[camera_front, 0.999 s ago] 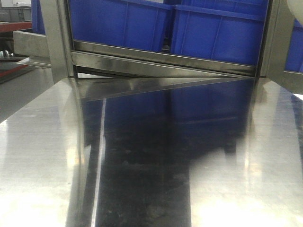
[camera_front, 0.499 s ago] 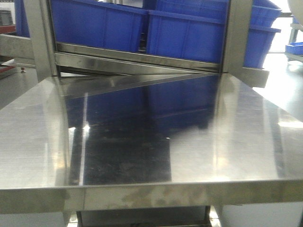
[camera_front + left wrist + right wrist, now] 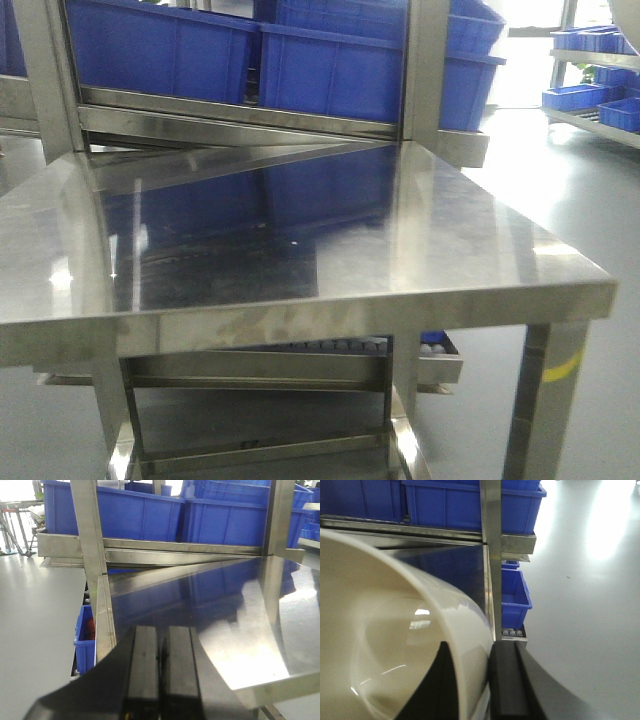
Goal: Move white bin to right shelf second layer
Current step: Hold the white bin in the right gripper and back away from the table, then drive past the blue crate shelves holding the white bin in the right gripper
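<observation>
Fingers [image 3: 507,685] pinch white bin [image 3: 395,625], right-wrist view only.

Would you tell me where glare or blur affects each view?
Front view: tabletop mirrors the blue crates; top-right background blown out. Left wrist: glare patch on the tabletop's right, left pincer blurred close up. Right wrist: floor washed out top right; bin soft, with small highlights.

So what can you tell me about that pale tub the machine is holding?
The white bin shows mainly in the right wrist view, filling its lower left. It looks like smooth, glossy cream-white plastic, with a rounded rim and curved inner walls catching reflections; what shows inside is empty. The right pincer clamps its wall, one dark finger inside, one outside. Its base is out of view.
</observation>
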Controlling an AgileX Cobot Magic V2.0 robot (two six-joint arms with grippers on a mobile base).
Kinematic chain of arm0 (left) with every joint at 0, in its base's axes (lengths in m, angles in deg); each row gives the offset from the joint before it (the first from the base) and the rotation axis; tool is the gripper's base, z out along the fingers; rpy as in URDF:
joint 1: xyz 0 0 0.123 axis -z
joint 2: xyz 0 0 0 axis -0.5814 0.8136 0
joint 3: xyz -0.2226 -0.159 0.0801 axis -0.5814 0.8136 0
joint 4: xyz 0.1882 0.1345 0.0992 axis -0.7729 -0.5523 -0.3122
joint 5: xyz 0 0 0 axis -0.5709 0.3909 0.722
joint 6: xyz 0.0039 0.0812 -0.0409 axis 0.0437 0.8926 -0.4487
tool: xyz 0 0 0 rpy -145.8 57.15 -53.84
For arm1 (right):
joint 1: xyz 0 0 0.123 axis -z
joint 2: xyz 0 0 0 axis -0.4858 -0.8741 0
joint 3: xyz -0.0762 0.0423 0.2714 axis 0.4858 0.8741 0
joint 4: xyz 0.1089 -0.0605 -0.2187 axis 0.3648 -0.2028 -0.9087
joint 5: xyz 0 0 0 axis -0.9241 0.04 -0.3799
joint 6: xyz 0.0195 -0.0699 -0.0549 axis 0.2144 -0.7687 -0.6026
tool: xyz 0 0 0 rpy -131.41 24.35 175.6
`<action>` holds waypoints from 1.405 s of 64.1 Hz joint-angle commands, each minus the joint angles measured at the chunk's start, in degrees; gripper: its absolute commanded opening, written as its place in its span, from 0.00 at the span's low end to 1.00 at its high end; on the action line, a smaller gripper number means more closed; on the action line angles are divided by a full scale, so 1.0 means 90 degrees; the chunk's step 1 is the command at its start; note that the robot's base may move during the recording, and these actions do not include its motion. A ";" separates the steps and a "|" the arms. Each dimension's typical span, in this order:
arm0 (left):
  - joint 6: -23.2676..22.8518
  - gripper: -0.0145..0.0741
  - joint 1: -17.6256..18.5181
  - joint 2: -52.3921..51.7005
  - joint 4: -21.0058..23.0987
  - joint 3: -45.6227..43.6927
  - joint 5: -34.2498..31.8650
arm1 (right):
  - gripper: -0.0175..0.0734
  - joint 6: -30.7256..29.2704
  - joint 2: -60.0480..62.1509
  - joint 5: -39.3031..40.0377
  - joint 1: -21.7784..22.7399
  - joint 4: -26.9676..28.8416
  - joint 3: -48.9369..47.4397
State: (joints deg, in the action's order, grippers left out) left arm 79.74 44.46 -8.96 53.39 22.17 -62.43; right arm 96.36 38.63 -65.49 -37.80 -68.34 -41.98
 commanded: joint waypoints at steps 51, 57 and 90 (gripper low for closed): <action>-0.0022 0.26 0.0023 -0.0089 0.0035 0.0234 -0.0536 | 0.25 0.0006 -0.0031 0.0698 0.0032 -0.0011 -0.0190; -0.0022 0.26 0.0023 -0.0089 0.0035 0.0234 -0.0536 | 0.25 0.0006 -0.0031 0.0698 0.0032 -0.0011 -0.0190; -0.0022 0.26 0.0023 -0.0089 0.0035 0.0234 -0.0536 | 0.25 0.0006 -0.0031 0.0698 0.0032 -0.0011 -0.0190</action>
State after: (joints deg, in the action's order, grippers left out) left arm 79.74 44.46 -8.96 53.39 22.17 -62.43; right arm 96.36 38.63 -65.49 -37.80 -68.34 -41.98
